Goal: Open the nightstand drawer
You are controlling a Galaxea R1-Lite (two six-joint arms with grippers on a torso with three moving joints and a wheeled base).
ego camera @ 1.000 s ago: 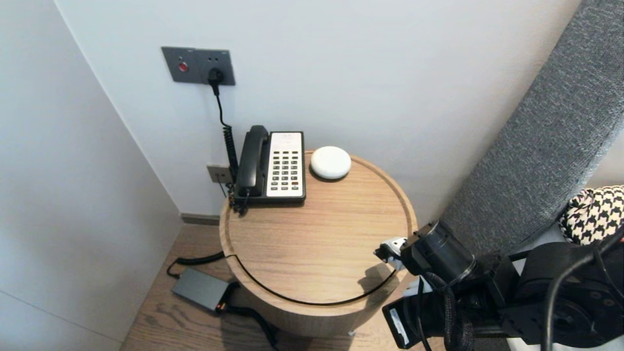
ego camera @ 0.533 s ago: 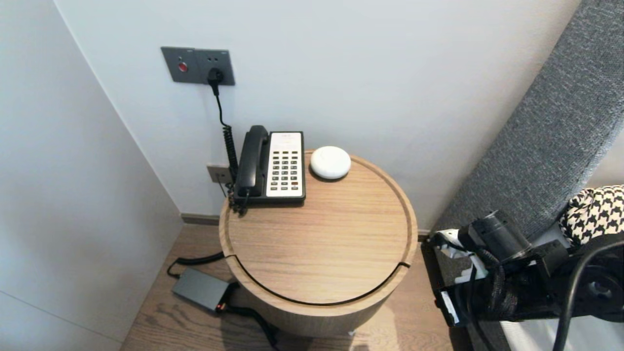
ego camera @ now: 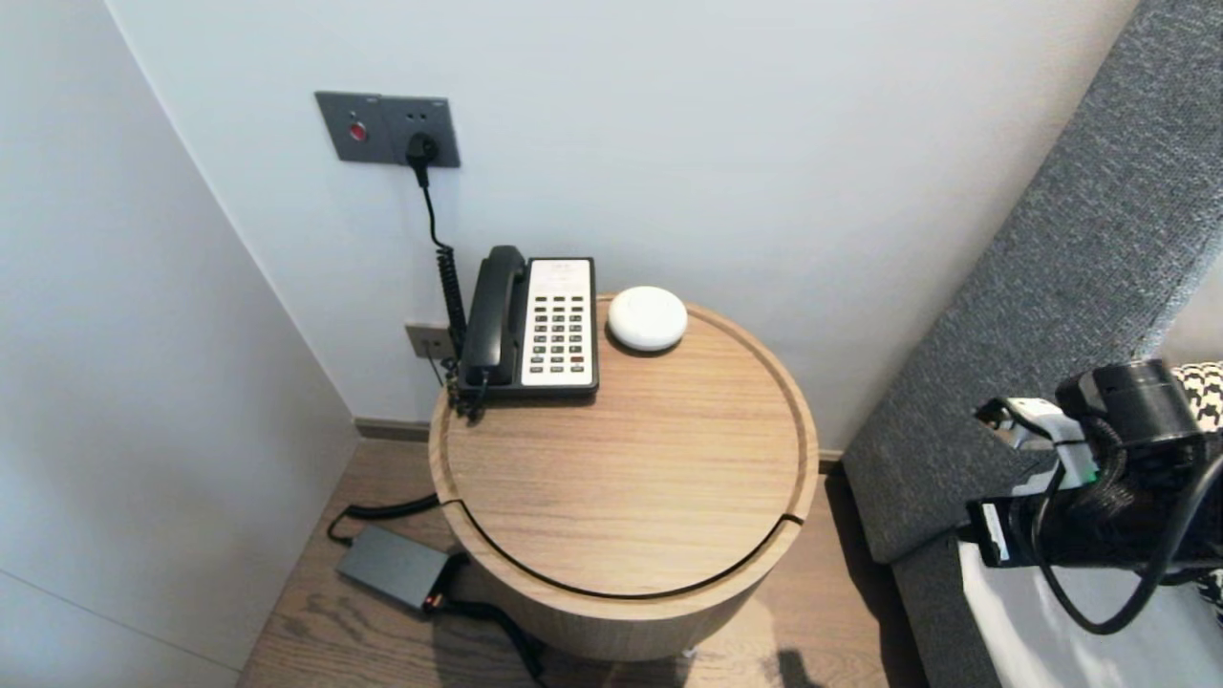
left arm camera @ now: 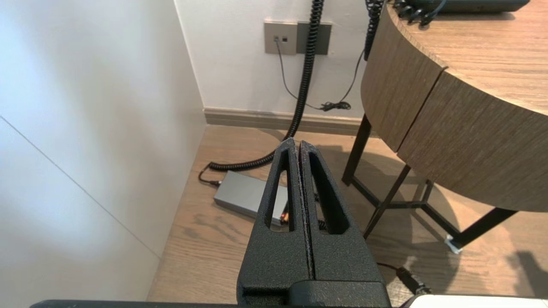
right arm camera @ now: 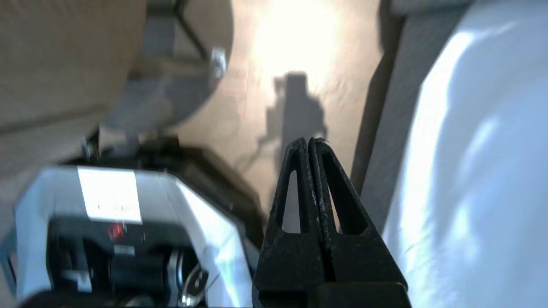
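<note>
Right end effector (right arm camera: 309, 141) closed, empty, beside bed (right arm camera: 471, 128); left (left arm camera: 298, 143) parked

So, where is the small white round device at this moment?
In the head view, the white round device lies at the far edge of the round wooden table, close to the wall, just right of the telephone.

On my screen I see a round wooden table (ego camera: 621, 516) in the corner. At its far edge lies a black-and-white telephone (ego camera: 535, 325), handset on the cradle, and just beside it a white round puck (ego camera: 648, 318). A coiled cord (ego camera: 451, 287) goes up to a grey wall socket (ego camera: 387, 127).
</note>
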